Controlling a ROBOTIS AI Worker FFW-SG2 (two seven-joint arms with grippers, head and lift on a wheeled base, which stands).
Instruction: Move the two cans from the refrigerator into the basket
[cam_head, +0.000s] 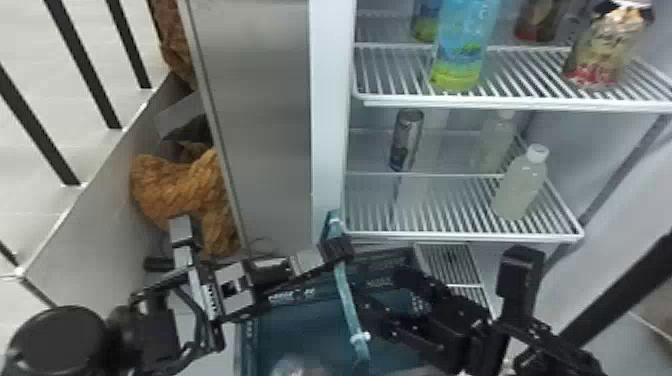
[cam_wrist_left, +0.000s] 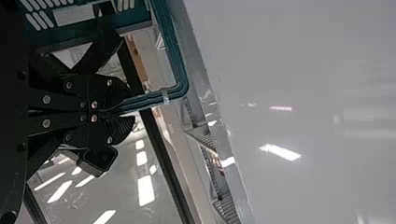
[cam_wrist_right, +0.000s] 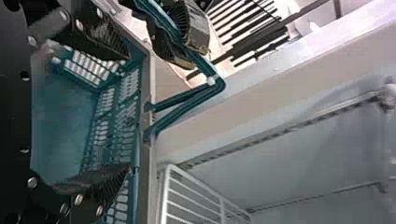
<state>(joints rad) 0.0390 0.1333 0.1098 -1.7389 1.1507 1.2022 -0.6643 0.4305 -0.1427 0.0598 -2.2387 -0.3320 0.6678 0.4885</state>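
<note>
Black open fingers low, silver-and-dark can beyond on the shelf

The right gripper (cam_wrist_right: 128, 112) has its two flat black fingers wide apart, nothing between them, over the teal perforated plastic basket (cam_head: 300, 312). The left gripper (cam_wrist_left: 122, 109) has its fingers drawn together on the basket's teal handle (cam_wrist_left: 178, 70), so that arm looks committed to steadying the load.

From the right fingers, the slim silver-and-dark metal can (cam_head: 407, 140) lies forward and higher, inside the refrigerator, toward the back of the middle white wire shelf (cam_head: 465, 234) and close to its left side. Its long axis is upright. Both grippers are on the robot's side of it, and I cannot rank their distances surely; the right is the free one, so I judge the reach to be its work. That calls for lifting past the shelf's front edge, then closing from the sides around the can's height. Striking that edge, or tipping so narrow a can, would be the risk.

The can has a bare metallic top and a darker lower body. A cloudy pale bottle with a white cap (cam_head: 520, 187) stands to its right, nearer the shelf's front. Something pale in the basket is too blurred to name, so where the second can is I cannot tell.
</note>
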